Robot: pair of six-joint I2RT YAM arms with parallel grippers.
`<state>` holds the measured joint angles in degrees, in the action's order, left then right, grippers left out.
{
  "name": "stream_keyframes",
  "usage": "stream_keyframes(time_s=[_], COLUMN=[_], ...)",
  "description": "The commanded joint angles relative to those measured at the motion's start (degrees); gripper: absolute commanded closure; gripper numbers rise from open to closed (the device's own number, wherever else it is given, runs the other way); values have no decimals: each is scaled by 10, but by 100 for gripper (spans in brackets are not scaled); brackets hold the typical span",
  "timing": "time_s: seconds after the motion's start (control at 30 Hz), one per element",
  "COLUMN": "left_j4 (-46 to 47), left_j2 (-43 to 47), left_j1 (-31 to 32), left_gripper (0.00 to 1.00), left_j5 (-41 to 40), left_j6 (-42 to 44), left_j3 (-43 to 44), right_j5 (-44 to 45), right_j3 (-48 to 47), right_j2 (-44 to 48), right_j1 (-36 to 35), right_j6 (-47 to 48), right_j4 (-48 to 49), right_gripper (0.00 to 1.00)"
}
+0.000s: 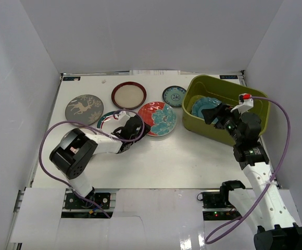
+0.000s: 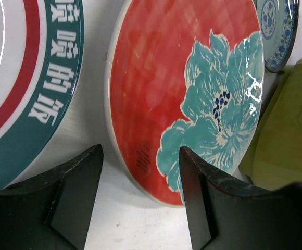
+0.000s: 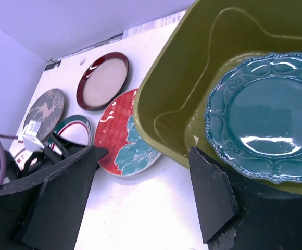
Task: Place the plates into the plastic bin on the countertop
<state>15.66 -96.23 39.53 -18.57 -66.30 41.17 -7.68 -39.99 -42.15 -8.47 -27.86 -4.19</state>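
From above, the left gripper (image 1: 133, 127) is seen low on the countertop (image 1: 156, 161), between the striped plate (image 1: 108, 121) and the floral plate (image 1: 159, 119). The right gripper (image 1: 216, 113) is held over the bin (image 1: 255, 117), in which the teal plate (image 1: 205, 107) lies. The deer plate (image 1: 84, 109), cream plate (image 1: 128, 95) and small plate (image 1: 174, 96) are not yet binned.

In the left wrist view, the jaws are spread with nothing held, and the floral plate's rim is framed just ahead of the fingers (image 2: 67, 198). If the rim is gripped too shallowly, the glazed edge could be squeezed out, or the striped plate could be nudged.

In the right wrist view, the jaws are parted and apparently empty, and the teal plate's near edge is in view. The bin wall could be snagged on withdrawal and the bin dragged.
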Motion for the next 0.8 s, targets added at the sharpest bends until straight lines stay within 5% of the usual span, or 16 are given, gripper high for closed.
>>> stream_keyframes(time_s=[0.0,0.17,0.4,0.77], left_j4=[17,33,36,25], left_j2=[-14,-43,-10,208], left_j1=[5,5,5,5], left_gripper=[30,47,98,100], left_j5=[-43,-67,-77,-67], left_j6=[-15,-13,13,54], left_j3=[22,33,7,-104], right_j5=[-16,-17,-28,-76], right_j3=[21,32,29,17], right_j2=[15,22,47,48], right_j1=[-19,-55,-77,-93], right_j6=[-9,-13,-21,-14], right_j4=[28,22,4,-41], right_gripper=[23,25,26,20])
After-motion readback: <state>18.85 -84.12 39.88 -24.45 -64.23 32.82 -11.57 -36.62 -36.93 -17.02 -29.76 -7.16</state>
